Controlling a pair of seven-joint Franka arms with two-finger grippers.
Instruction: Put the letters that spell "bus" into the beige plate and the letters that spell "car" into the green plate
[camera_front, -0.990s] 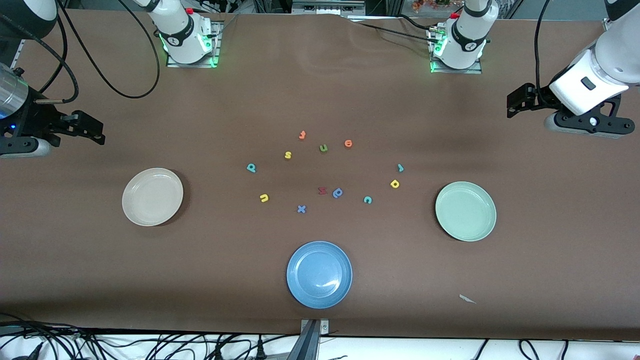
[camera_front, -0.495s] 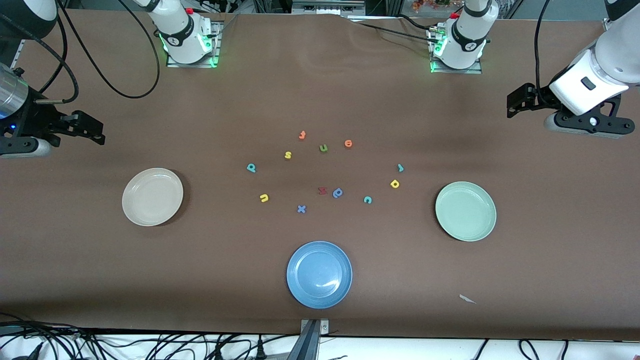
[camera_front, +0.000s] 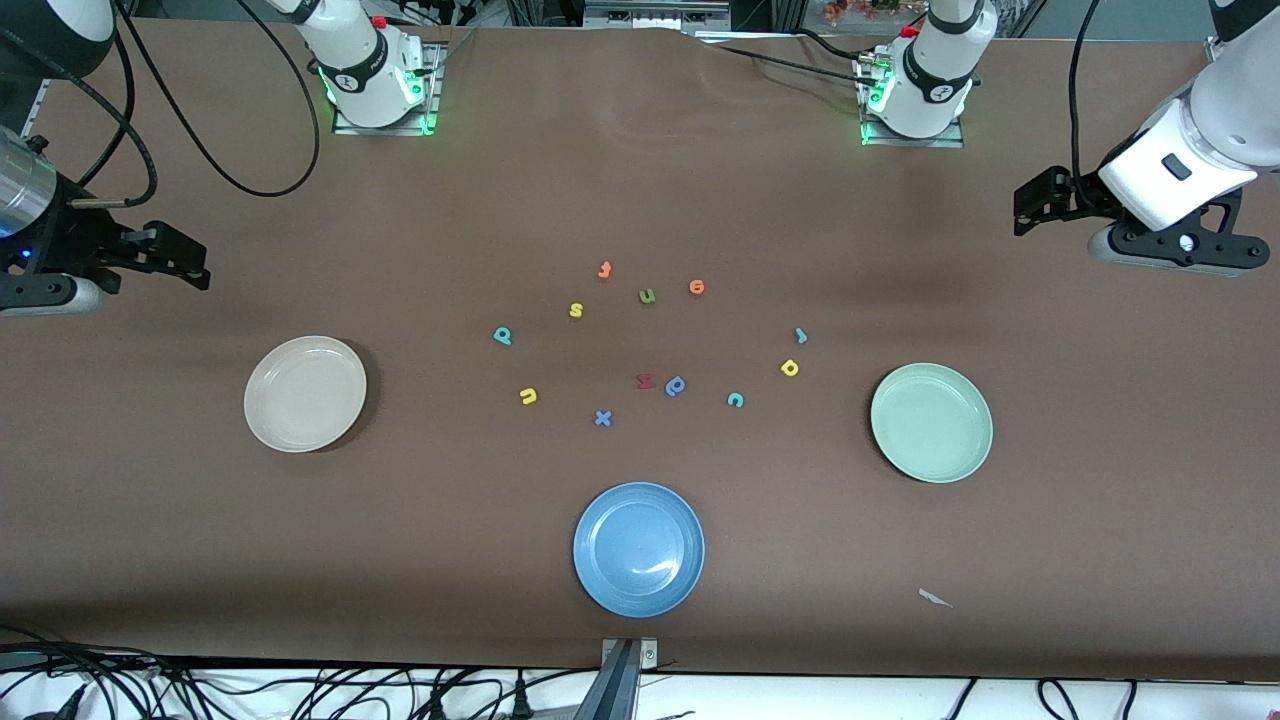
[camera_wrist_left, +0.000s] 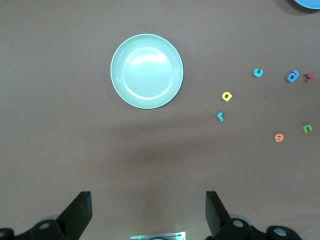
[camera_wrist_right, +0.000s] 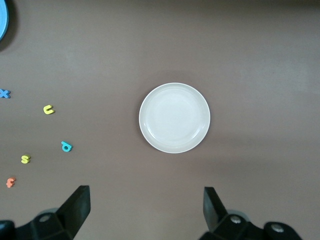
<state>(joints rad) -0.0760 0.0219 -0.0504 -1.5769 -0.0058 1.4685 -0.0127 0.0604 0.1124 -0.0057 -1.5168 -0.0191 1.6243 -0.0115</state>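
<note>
The beige plate (camera_front: 305, 393) (camera_wrist_right: 174, 117) lies toward the right arm's end of the table and holds nothing. The green plate (camera_front: 931, 422) (camera_wrist_left: 146, 71) lies toward the left arm's end, also bare. Between them lie the small letters: teal b (camera_front: 503, 336), yellow u (camera_front: 528, 396), yellow s (camera_front: 576, 310), teal c (camera_front: 735, 400), yellow a (camera_front: 789, 368), teal r (camera_front: 800, 335). My right gripper (camera_front: 190, 260) (camera_wrist_right: 146, 207) hangs open above the table beside the beige plate. My left gripper (camera_front: 1022, 208) (camera_wrist_left: 148, 210) hangs open above the table near the green plate. Neither holds anything.
A blue plate (camera_front: 638, 549) sits nearest the front camera, at mid-table. Other letters lie among the task's: orange f (camera_front: 604, 270), green u (camera_front: 647, 296), orange e (camera_front: 697, 288), dark red letter (camera_front: 645, 381), blue p (camera_front: 676, 385), blue x (camera_front: 602, 418). A paper scrap (camera_front: 934, 598) lies near the front edge.
</note>
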